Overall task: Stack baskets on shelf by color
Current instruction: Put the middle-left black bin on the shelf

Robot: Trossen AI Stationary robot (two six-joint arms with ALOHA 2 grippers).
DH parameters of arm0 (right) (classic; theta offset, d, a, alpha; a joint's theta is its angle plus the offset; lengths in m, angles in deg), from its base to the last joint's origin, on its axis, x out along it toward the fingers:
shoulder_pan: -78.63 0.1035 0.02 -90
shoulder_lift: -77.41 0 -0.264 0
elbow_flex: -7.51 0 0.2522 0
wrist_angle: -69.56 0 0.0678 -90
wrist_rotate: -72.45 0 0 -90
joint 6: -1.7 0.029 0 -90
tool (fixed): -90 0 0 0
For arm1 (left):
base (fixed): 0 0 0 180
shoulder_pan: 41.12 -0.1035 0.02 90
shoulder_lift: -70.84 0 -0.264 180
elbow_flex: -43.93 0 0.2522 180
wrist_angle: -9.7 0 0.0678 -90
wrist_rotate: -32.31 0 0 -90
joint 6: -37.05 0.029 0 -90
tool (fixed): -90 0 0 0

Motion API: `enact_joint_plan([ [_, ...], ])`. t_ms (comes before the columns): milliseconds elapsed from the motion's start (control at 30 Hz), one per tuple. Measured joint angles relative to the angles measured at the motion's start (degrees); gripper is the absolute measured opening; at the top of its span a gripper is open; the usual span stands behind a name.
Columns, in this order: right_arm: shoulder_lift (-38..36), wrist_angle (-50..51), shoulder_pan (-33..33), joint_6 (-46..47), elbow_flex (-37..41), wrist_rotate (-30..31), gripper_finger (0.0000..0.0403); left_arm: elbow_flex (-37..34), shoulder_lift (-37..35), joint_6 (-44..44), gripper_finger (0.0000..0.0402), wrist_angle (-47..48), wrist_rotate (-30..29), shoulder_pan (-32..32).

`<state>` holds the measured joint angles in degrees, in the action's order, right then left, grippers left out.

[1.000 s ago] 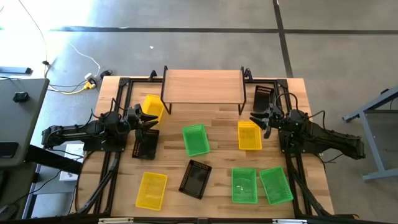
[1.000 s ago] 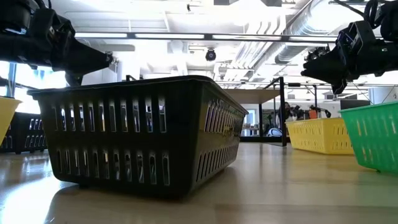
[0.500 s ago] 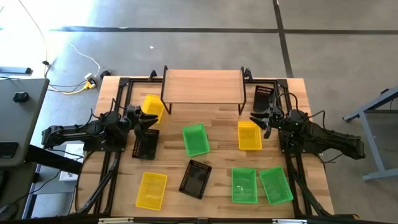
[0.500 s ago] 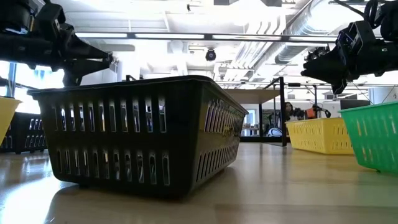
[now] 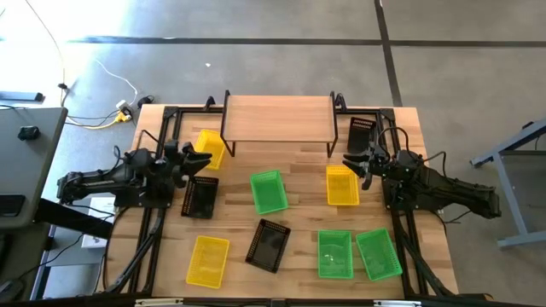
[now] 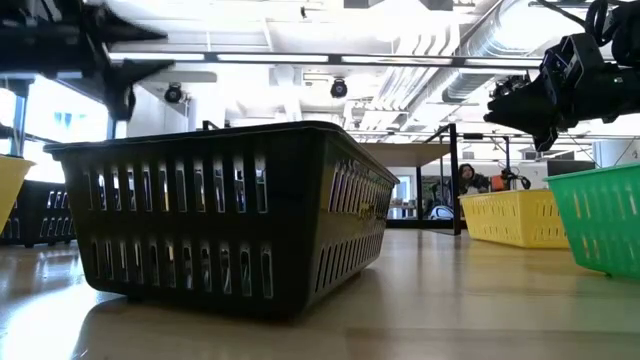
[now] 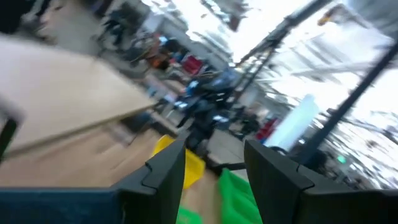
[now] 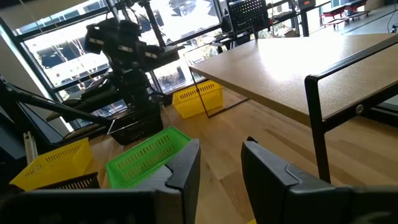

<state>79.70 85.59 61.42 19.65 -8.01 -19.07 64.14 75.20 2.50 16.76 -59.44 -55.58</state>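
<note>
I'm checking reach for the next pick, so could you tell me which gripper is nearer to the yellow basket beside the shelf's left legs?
Left. The left gripper hangs right beside that yellow basket, while the right gripper is across the table, past the shelf.

You won't find any readable text, labels, brand marks, numbers or signs in any view. Nothing legible on what's in frame, and anything in the room behind the table is too small or blurred to read.
</note>
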Motion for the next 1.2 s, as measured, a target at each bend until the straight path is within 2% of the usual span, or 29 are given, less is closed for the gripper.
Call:
enact_joint_plan([
  [133, 0.0, 0.0, 0.0, 0.0, 0.0, 0.0, 0.0103, 6.6, 1.1, 5.3, 0.0156, 3.1, 3.8, 0.0],
  [267, 0.0, 0.0, 0.0, 0.0, 0.0, 0.0, 0.0103, 15.2, 4.6, 10.2, 0.0156, 11.2, 4.6, 0.0],
  [500, 0.0, 0.0, 0.0, 0.0, 0.0, 0.0, 0.0103, 30.3, 14.8, 14.7, 0.0156, 28.0, 7.7, 0.0],
  [700, 0.0, 0.0, 0.0, 0.0, 0.0, 0.0, 0.0103, 39.8, 24.2, 14.8, 0.0156, 41.9, 10.9, 0.0],
  [833, 0.0, 0.0, 0.0, 0.0, 0.0, 0.0, 0.0103, 42.9, 29.1, 14.8, 0.0156, 52.7, 13.9, 0.0],
  [1000, 0.0, 0.0, 0.0, 0.0, 0.0, 0.0, 0.0103, 43.1, 33.3, 14.8, 0.0156, 64.0, 16.4, 1.6],
  [1200, 0.0, 0.0, 0.0, 0.0, 0.0, 0.0, 0.0103, 43.1, 37.6, 14.8, 0.0156, 68.2, 16.5, 6.7],
])
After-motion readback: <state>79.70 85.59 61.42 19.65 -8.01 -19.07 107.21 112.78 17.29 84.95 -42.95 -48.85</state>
